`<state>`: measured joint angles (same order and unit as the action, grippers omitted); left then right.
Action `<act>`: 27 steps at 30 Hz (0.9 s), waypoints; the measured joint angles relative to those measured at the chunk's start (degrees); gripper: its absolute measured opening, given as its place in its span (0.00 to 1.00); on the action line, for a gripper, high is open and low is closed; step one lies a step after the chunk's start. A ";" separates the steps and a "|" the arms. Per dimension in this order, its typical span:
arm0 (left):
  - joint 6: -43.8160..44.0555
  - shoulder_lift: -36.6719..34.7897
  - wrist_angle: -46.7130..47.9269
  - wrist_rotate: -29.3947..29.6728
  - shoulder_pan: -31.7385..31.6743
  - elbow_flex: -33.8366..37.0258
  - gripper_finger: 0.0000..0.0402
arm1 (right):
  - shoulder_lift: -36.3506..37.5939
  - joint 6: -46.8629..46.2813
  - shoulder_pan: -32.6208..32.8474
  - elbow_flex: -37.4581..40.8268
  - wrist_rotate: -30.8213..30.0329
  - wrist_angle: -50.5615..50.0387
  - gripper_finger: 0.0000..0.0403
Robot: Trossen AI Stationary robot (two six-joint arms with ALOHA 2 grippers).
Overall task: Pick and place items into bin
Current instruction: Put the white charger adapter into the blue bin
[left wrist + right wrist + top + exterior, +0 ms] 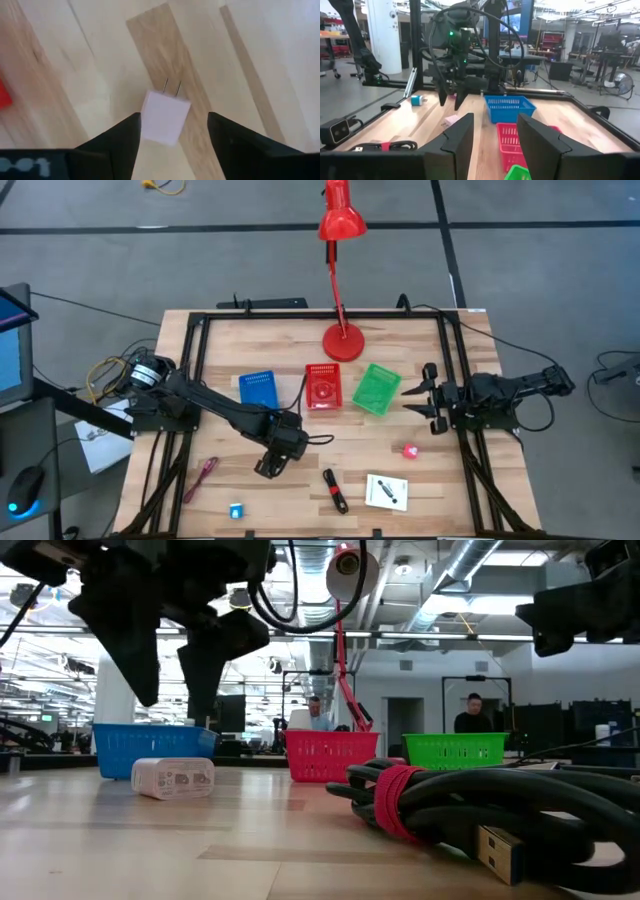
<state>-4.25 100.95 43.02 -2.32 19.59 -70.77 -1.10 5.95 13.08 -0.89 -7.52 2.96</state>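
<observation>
The pale pink-white cube with two metal prongs (pixel 165 117) lies flat on the wood (pixel 173 778) (pixel 451 120). My left gripper (pixel 172 137) (pixel 172 670) (pixel 270 464) hangs open straight above it, one finger on either side, clear of it. In the high view the gripper hides the cube. My right gripper (pixel 424 400) (pixel 495 142) waits open at the table's right side, by the green bin. Also lying on the table are the maroon cord (pixel 203 477), tiny blue cube (pixel 236 510), black cable bundled with a red tie, white card (pixel 387 491) and red ball-like piece (pixel 409 450).
Three bins stand in a row mid-table: blue (pixel 258 388), red (pixel 322 385), green (pixel 377 388). The red desk lamp's base (pixel 344 342) sits behind them. A black frame (pixel 190 380) runs around the tabletop. Bare wood lies around the left gripper. People stand in the room beyond.
</observation>
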 joint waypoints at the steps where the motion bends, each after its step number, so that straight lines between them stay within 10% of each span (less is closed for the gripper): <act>1: -0.40 0.27 -0.27 -0.04 0.00 -0.04 0.57 | 0.00 -0.06 0.00 0.00 0.01 -0.03 0.36; 27: -9.63 8.53 -0.27 3.84 0.22 0.05 0.57 | -0.02 -6.55 0.00 -0.02 0.05 3.08 0.35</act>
<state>-13.88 109.47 42.75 1.52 19.81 -70.72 -1.13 -0.60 13.08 -0.91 -7.46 6.04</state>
